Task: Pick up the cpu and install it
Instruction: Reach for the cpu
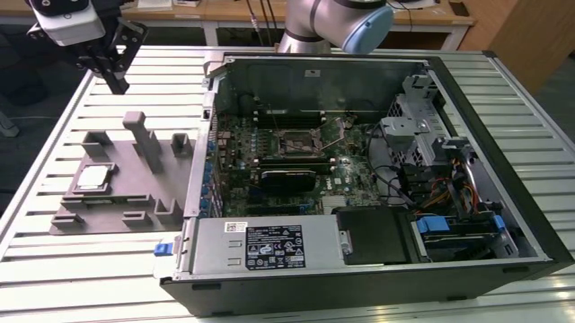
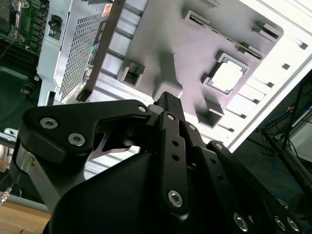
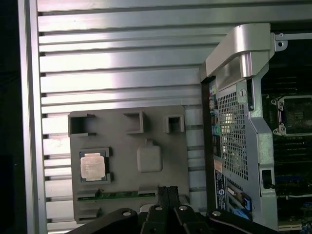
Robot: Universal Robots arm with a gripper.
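claw: hanging (image 1: 118, 86) in the air over the table (image 1: 54, 269), high above the fixture's tall post, fingers pressed together, nothing in them
cpu: lying flat (image 1: 93, 177), silver side up, in a square pocket of the grey fixture (image 1: 134, 202), outside the pc case (image 1: 467, 202) and well apart from the claw
socket: the one (image 1: 301, 141) on the board looks empty, so nothing is installed yet imo
step: standing still before the pick, I'd say
doing it well: spread the fingers first, line up square with the chip's edges, go straight down, grip the rim only, keep it gentle
watch out: the tall post (image 1: 137, 128) stands near that pocket, so stay clear of it
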